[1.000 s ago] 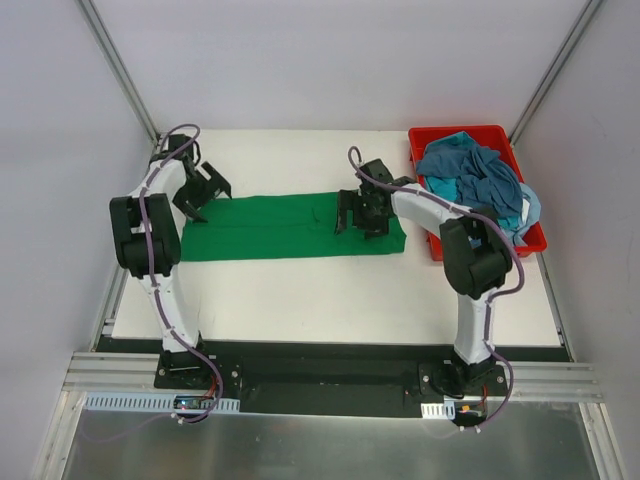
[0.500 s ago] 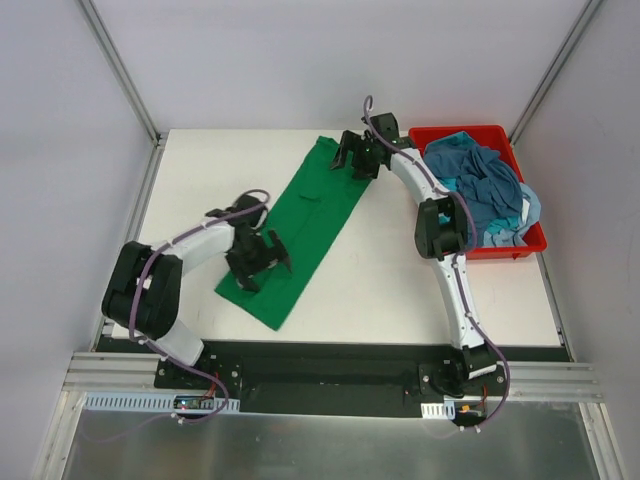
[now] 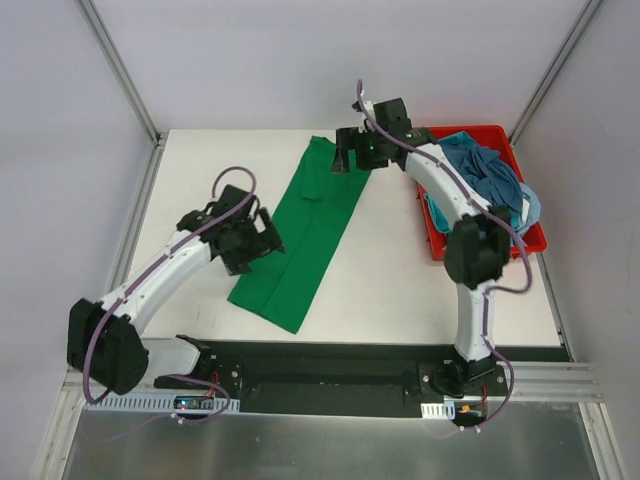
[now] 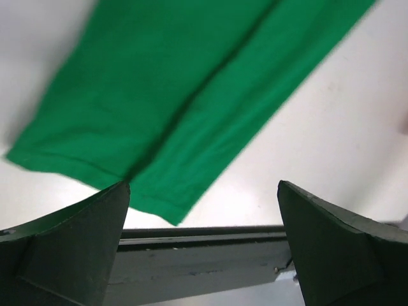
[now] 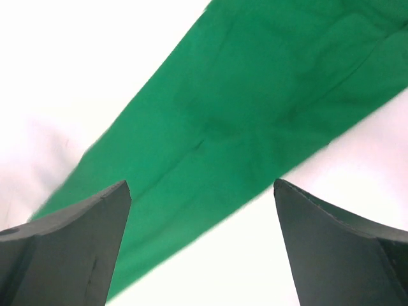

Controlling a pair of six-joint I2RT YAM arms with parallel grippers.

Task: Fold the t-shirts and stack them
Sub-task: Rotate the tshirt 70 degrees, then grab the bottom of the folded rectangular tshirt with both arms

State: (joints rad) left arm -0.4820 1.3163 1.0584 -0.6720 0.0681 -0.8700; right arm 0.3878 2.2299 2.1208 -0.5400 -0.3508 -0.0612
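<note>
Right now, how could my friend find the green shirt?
Look at the white table. In its middle lies the green shirt, folded into a long slanted strip. The other clothes are blue and heaped in the red bin on the right.

Green t-shirt [image 3: 305, 235]: long folded strip, flat, running from left gripper [image 3: 262, 243] to right gripper [image 3: 350, 155]; blue t-shirts [image 3: 490, 180] crumpled right of latter.

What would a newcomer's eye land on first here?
A bright green t-shirt, folded into a long strip, lies diagonally across the white table. A red bin heaped with blue shirts sits far right. The open left tool hovers by the strip's near end, the open right tool by its far end.
</note>
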